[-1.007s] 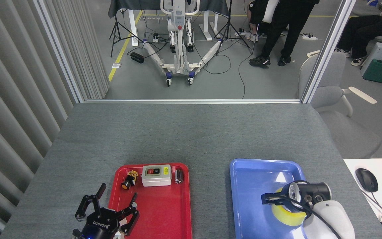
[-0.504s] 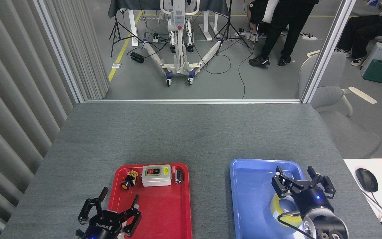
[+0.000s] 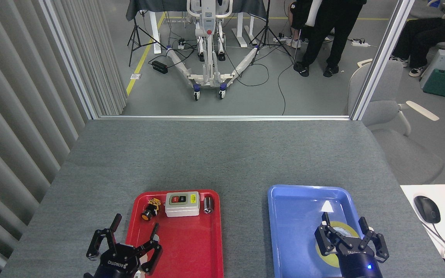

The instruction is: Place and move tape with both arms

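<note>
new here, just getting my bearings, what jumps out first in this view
Two bright trays on the grey table: a red tray at left holding a switch box, and a blue tray at right holding the yellow tape. The open right hand hovers over the tape.

Glossy plastic blue tray [image 3: 292,216] and red tray [image 3: 191,247] on matt, felt-like grey tabletop [image 3: 222,154].

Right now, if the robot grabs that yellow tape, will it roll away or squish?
Probably not roll: the tape lies flat on its side in the blue tray, hole facing up, so it should mostly slide if nudged. It looks like a thick wound ring, so likely stiff, not squishy. The tray looks shiny, so it may skid a little under the open right gripper.
</note>
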### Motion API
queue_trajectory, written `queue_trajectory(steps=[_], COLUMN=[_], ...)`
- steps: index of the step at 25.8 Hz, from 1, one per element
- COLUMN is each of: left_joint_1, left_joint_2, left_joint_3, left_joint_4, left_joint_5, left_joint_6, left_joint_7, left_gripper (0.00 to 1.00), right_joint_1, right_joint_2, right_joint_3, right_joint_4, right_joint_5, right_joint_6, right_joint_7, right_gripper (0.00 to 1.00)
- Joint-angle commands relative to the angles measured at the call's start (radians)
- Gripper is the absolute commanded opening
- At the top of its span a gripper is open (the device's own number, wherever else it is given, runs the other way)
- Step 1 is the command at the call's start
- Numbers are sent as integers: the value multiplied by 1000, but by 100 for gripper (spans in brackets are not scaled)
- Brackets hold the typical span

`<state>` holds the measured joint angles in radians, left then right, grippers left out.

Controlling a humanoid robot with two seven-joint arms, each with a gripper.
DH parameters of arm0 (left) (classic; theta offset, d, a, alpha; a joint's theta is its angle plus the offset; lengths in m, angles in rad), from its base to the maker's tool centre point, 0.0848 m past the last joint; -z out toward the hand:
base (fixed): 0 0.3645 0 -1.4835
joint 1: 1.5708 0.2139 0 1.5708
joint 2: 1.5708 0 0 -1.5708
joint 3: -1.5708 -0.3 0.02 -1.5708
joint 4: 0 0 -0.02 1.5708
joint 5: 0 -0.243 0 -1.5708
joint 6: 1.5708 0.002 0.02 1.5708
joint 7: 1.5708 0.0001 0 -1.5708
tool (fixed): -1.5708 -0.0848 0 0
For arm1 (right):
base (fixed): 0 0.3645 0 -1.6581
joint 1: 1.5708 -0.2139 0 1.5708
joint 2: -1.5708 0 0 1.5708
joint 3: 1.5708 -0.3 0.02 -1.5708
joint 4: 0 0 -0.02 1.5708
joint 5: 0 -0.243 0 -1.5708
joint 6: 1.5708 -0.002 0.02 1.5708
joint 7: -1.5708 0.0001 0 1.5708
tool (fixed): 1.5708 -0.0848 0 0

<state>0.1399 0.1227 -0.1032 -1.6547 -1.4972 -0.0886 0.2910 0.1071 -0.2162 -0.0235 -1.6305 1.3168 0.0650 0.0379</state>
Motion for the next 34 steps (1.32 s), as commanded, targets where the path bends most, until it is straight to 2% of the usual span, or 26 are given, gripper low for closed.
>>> queue_trajectory(steps=[1,5,10,12,21,24,28,34], left_joint_1=[4,17,17,17,18,20,47,33], left_joint_2=[0,-3,-2,-5,-11,-14,-9,12], left_joint_3=[-1,0,3,8,0,14,40,39], left_joint_4=[3,6,6,6,4,-1,-1,18], left_joint_5=[0,45,95,97,106,153,190,195], left_joint_6=[4,9,9,9,7,9,7,-20], left_joint_7=[2,-6,-35,-64,-64,-67,-65,-67], left_gripper=[100,100,100,100,100,100,100,100], right_joint_1=[8,9,11,9,0,0,-7,-14], right_joint_2=[8,-2,-2,1,-6,-5,-12,-11], right_joint_3=[-1,-13,-15,-15,-24,-23,-21,-15], right_joint_4=[1,3,11,14,35,40,43,54], right_joint_5=[2,2,24,25,7,6,1,-1], right_joint_6=[-10,-67,-73,-73,-76,-74,-76,-74], right_joint_7=[-29,-50,-174,-174,-173,-168,-168,-168], right_gripper=[100,100,100,100,100,100,100,100])
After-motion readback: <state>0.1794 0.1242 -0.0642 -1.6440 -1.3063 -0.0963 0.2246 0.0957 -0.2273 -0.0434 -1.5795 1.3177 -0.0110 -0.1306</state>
